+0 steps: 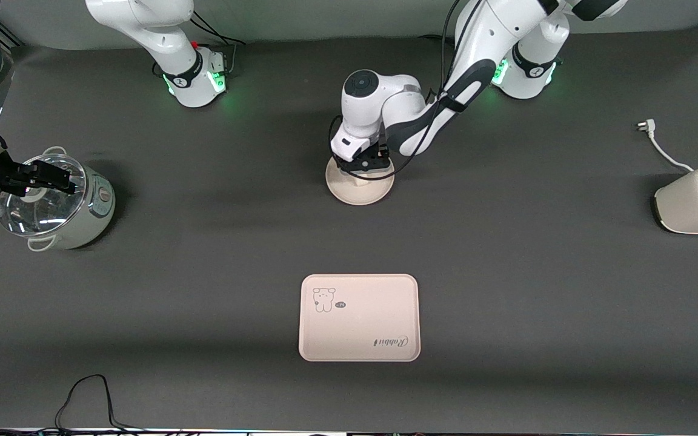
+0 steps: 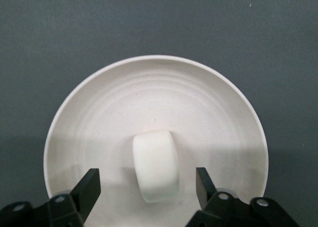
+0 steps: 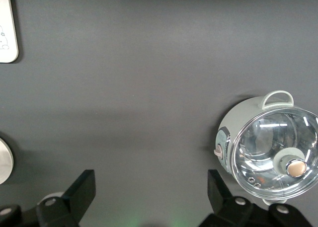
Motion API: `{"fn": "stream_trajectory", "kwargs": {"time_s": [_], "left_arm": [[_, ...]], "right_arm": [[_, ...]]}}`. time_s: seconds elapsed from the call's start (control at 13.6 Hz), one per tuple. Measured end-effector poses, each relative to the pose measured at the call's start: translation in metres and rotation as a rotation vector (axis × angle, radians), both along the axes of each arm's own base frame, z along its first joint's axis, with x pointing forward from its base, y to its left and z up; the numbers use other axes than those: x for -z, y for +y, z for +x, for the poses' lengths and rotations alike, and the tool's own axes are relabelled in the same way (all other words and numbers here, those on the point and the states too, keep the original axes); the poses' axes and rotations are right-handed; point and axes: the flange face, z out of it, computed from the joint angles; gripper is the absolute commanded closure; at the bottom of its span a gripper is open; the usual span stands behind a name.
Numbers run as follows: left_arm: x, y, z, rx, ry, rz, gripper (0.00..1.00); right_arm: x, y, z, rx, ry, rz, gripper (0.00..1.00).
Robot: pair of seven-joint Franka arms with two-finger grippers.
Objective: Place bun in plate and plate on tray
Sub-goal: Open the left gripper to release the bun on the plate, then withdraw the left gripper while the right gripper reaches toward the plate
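one bun (image 2: 155,165), one plate (image 2: 99,117), one tray (image 1: 359,317)

The bun (image 2: 155,166) lies in the plate (image 2: 99,113), at mid-table. The tray (image 1: 359,317) sits at the plate's six o'clock, nearer the front camera, well apart. A cooker pot (image 1: 67,209) stands at nine o'clock, a toaster (image 1: 697,201) at three o'clock.
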Motion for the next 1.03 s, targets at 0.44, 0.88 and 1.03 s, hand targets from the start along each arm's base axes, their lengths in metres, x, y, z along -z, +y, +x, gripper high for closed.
{"fn": "stream_trajectory", "kwargs": {"time_s": [0.44, 0.88, 1.03], "left_arm": [[-0.027, -0.006, 0.036, -0.022, -0.057, 0.014, 0.01], [-0.129, 0.019, 0.156, 0.073, -0.063, -0.005, 0.00], [-0.157, 0.050, 0.199, 0.088, -0.060, -0.026, 0.00]], "right_arm": [[-0.001, 0.005, 0.000, -0.010, -0.003, 0.000, 0.00], [-0.006, 0.042, -0.002, -0.074, -0.013, 0.002, 0.00], [-0.007, 0.053, -0.003, -0.091, -0.015, 0.002, 0.00]]}}
